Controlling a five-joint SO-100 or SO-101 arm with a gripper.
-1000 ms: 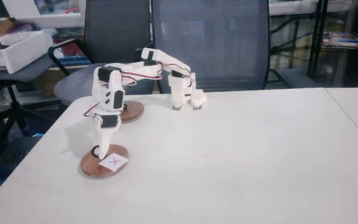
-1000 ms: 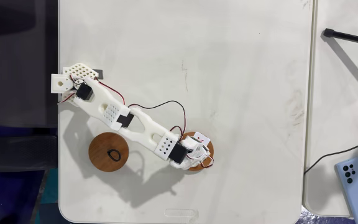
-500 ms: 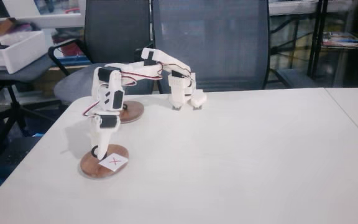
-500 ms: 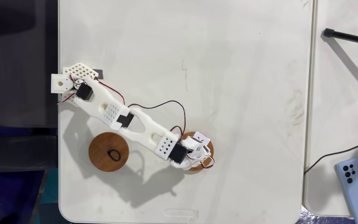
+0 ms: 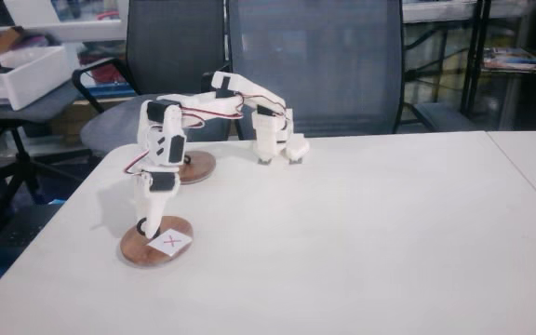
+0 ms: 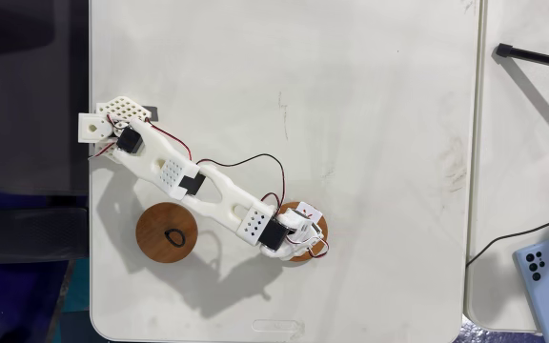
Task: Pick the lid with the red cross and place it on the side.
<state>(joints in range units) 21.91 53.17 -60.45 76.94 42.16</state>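
Note:
The lid with the red cross (image 5: 139,249) lies flat on the white table at the front left, its white label with a red X facing up. From above the lid (image 6: 323,229) is mostly covered by the arm's head. My gripper (image 5: 146,224) points straight down onto the lid's black loop handle, fingers drawn close together around it; the gripper (image 6: 299,234) sits over the disc's middle. The lid rests on the table.
A second brown disc (image 5: 196,168) without a label, also with a black loop, lies beside the arm (image 6: 168,236). Office chairs (image 5: 314,56) stand behind the table. A phone (image 6: 546,272) and a black cable (image 6: 534,55) lie on the neighbouring table.

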